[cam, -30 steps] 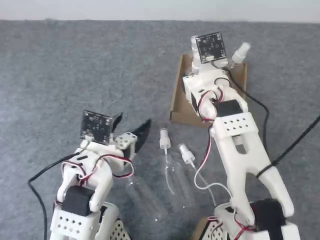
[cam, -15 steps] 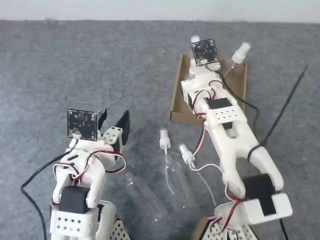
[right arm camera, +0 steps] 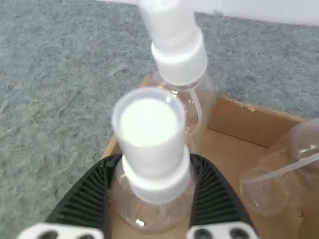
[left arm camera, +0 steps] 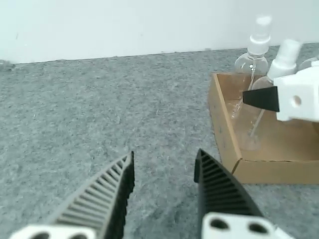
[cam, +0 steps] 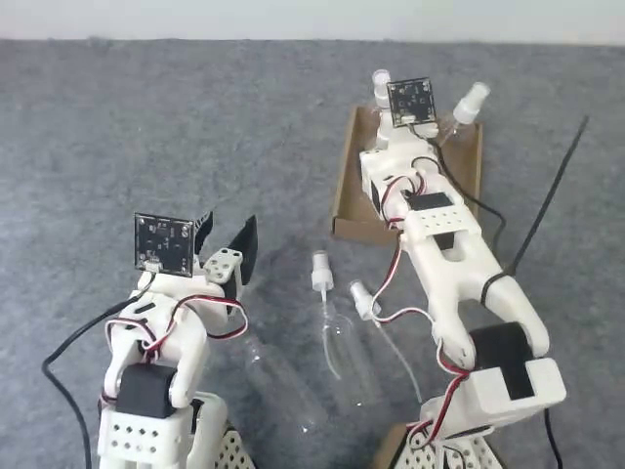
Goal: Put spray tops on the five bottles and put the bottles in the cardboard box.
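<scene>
No legible text, label, number or sign was recorded on any bottle (cam: 337, 342), the cardboard box (cam: 344, 195), or the camera boards (cam: 163, 244).

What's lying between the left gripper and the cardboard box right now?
Nothing but bare grey carpet lies between the left gripper and the cardboard box, as the left wrist view shows.

High view: table (cam: 146, 117) being overlooked from above | wrist views: being aimed forward, low | cardboard box (cam: 344, 186) being shared.
</scene>
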Available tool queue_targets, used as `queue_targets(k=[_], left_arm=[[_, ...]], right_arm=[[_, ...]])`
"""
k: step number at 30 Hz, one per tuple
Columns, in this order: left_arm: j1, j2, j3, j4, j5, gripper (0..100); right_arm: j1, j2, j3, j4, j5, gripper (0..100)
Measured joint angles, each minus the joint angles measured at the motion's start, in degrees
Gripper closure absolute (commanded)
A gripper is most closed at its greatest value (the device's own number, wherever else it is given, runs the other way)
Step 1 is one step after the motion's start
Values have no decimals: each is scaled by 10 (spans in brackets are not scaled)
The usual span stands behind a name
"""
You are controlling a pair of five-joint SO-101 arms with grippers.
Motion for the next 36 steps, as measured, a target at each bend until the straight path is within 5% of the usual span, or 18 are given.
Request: queue_targets(k=[36], left_arm=[[0,0,0,0,0,820]], right_arm=[[-4,28,-10,-28,-2,991]])
